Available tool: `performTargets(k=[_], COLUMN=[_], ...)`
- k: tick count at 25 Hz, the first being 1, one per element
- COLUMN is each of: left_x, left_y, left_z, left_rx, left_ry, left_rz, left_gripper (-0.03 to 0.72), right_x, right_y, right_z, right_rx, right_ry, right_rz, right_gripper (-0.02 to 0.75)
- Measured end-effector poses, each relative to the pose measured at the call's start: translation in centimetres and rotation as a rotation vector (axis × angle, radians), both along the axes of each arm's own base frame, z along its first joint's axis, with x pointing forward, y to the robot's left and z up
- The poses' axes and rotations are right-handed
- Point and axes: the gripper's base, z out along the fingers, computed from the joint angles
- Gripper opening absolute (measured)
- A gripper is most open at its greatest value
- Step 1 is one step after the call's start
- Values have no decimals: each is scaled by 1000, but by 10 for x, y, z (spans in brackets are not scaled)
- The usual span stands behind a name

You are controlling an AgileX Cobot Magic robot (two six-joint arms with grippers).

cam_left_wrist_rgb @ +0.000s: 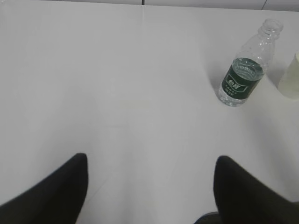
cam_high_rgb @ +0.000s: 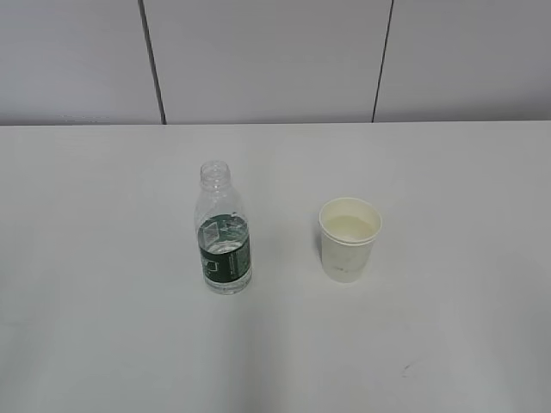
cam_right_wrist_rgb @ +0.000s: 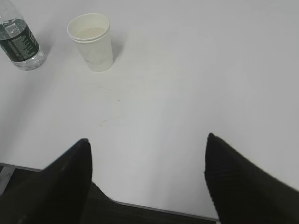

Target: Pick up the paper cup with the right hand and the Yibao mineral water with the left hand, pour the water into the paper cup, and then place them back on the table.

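Note:
The Yibao mineral water, a small capless clear bottle with a dark green label, stands upright on the white table, with water up to about the label's top. The white paper cup stands upright to its right, apart from it, with liquid inside. Neither gripper shows in the exterior view. My left gripper is open and empty, far short of the bottle, which stands at upper right. My right gripper is open and empty near the table's front edge; the cup and bottle are at upper left.
A grey panelled wall runs behind the table's far edge. The table's near edge shows under the right gripper, with dark floor below it. The cup's side also shows at the right edge of the left wrist view.

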Motion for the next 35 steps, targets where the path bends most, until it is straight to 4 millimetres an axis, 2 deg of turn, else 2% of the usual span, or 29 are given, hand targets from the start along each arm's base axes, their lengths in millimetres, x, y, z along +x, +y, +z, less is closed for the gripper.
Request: performTargets(k=[35], left_x=[0], left_y=[-2], left_z=[0], left_rx=[-20], left_ry=[1], left_rz=[-12], left_gripper=[459], right_x=[0], right_y=[-2], right_z=[0], right_rx=[11], right_ry=[6], right_rz=[-39], right_gripper=[585])
